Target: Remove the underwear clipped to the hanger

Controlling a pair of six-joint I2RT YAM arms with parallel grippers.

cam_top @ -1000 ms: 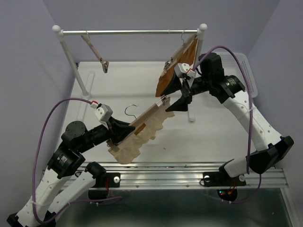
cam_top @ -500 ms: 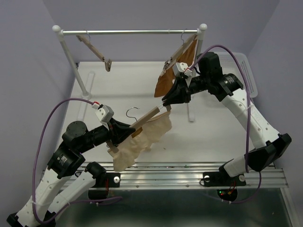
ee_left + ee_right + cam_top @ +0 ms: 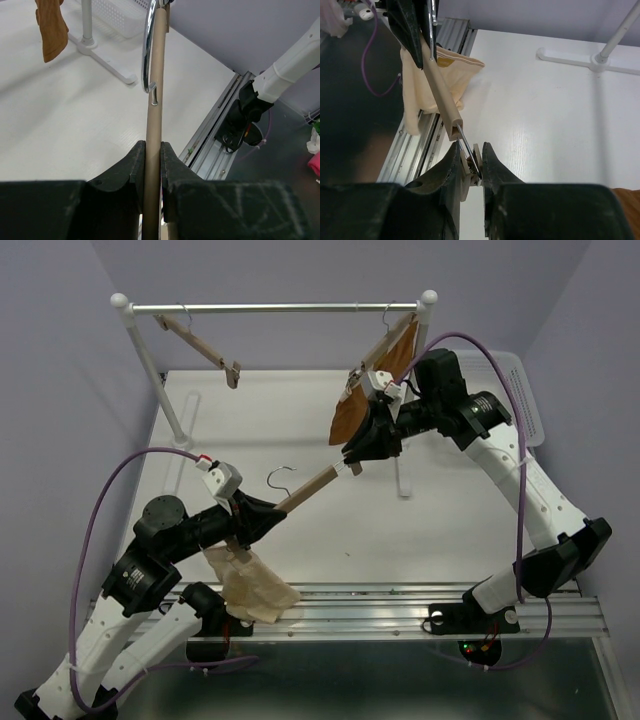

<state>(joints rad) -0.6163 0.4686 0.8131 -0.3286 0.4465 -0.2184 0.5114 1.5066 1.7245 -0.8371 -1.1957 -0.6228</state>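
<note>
We saw the left gripper (image 3: 152, 150) squeezed tight on the hanger (image 3: 155, 75). Its two black fingers pressed on both sides of the light wood bar, close to the bar's near left end. Just past the fingers, the thin wire hook (image 3: 146, 50) stuck out from the bar.

The underwear (image 3: 250, 585) hung down from that same near left end, right below the gripper (we could not see what held it there). It drooped in a soft pale bunch over the metal rail (image 3: 400, 602) at the near edge of the table (image 3: 450, 510).

The right gripper (image 3: 470, 148) was pinched nearly closed on the small clip (image 3: 466, 167) at the far right end of the hanger. The underwear was well apart from that clip. The bar ran slanted between the two grippers.

Just behind the right gripper, an orange-brown garment (image 3: 372, 390) hung from the rack (image 3: 280, 308). A second hanger (image 3: 200, 343) hung near the rack's left end.
</note>
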